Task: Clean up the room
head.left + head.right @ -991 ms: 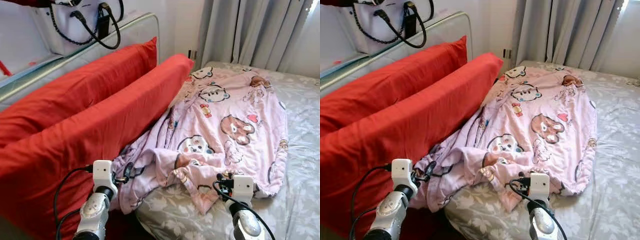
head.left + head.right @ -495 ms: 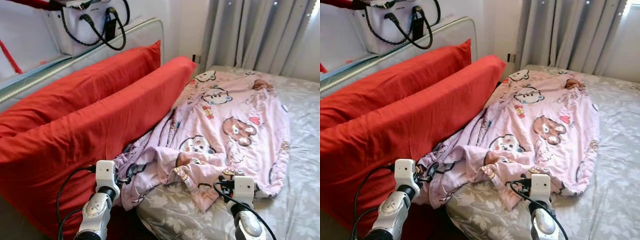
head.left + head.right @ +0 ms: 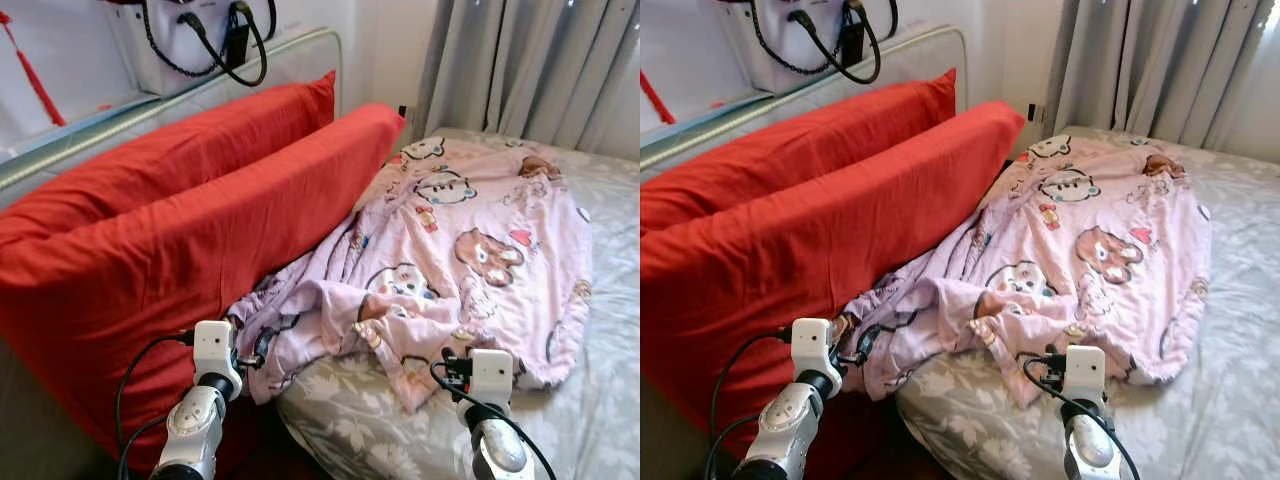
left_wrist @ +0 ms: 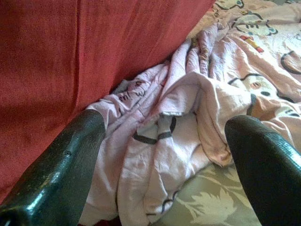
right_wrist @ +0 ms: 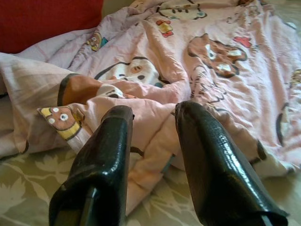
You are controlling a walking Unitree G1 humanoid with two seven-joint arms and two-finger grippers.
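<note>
Standing at the near edge of the bed (image 3: 350, 435), I have both arms low in front of the crumpled pink blanket (image 3: 470, 250). The blanket lies across the bed, and its near end is bunched against the red pillows (image 3: 200, 230) that lean along the bed's left edge. I think this bunched end is why I hold the arms here: it is the loose part that I can take to pull the blanket flat.

The left pincer (image 4: 160, 155) is released, fingers wide apart, and it points at the folds that hang beside the pillow. The right pincer (image 5: 150, 141) is also released but with a narrower gap, aimed at the folded hem near the bed's near edge; it holds nothing.

A white bag (image 3: 190, 40) sits on the ledge behind the pillows.
</note>
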